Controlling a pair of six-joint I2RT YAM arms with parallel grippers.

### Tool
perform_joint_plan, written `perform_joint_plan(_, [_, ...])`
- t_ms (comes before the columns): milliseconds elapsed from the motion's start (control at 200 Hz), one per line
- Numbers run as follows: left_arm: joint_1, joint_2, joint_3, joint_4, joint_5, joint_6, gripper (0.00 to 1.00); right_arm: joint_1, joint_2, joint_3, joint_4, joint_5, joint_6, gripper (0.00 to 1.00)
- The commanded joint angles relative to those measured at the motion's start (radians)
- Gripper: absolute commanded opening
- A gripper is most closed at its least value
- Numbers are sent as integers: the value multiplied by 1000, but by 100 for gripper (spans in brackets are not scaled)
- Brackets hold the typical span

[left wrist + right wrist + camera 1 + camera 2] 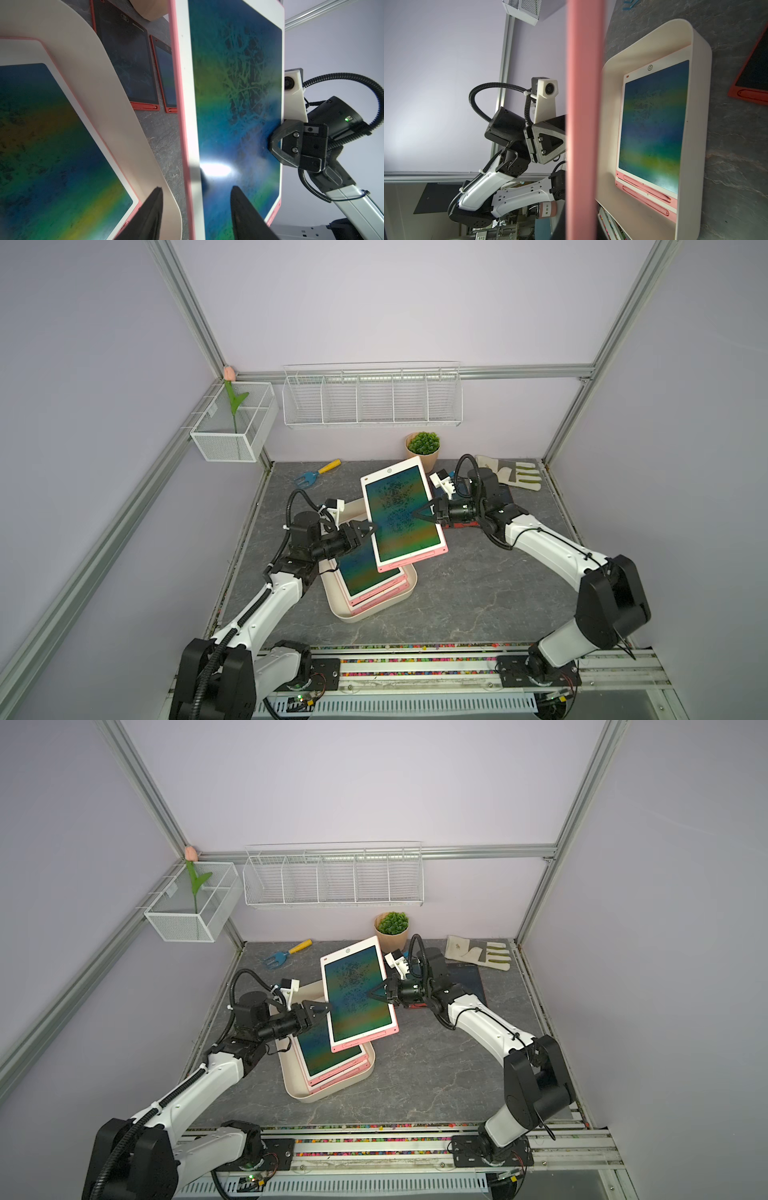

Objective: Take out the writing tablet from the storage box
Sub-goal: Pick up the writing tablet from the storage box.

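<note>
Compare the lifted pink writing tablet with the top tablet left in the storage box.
The lifted tablet hangs tilted in the air above the table; the boxed tablet lies flat in the storage box.
The lifted tablet is clamped at one edge by the right gripper; nothing grips the boxed tablet.
The left gripper straddles the lifted tablet's opposite edge, jaws apart.
Both have white faces, pink edges and blue-green screens.

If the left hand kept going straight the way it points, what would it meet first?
Probably the raised pink-and-white writing tablet: the open left hand points at its near long edge, fingers either side. Contact is unclear.

Pink-edged writing tablet [234, 104] between two parted dark fingers [247, 216], apparently untouched, right gripper [276, 143] clamping its far edge
</note>
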Motion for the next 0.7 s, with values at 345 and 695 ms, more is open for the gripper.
perform_joint_plan(345, [-34, 37, -12, 222, 85, -90, 51, -17, 8, -41, 229, -77, 146, 7])
perform_joint_plan(695, [-59, 81, 8, 283, 106, -115, 36, -54, 34, -41, 150, -68, 99, 12])
